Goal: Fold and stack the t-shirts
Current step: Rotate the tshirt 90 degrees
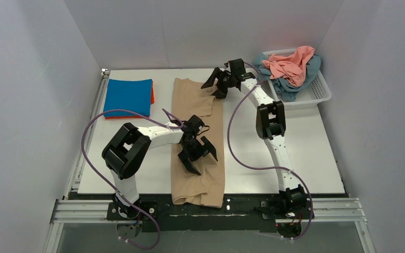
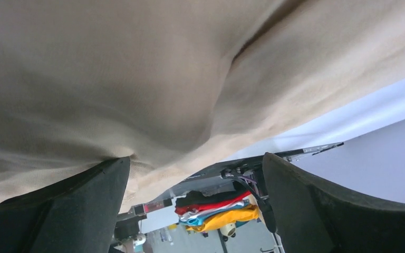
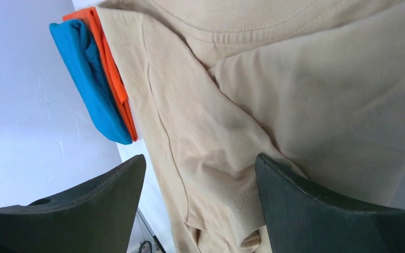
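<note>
Mid-table, the tan t-shirt (image 1: 190, 108) lies as a long strip, its hem over the near edge. Left gripper (image 1: 202, 159) over its lower half, right gripper (image 1: 211, 90) by the far sleeve; both jaws spread, nothing held. Right wrist view adds collar seam and orange-red t-shirt (image 3: 111, 68) under folded blue t-shirt (image 1: 128, 96). Salmon-pink t-shirt (image 1: 292, 66) and teal t-shirt (image 1: 290, 89) heaped in white basket (image 1: 319, 95), far right.

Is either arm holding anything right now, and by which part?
Nothing is held: the left gripper and right gripper both hover open over the tan t-shirt.
</note>
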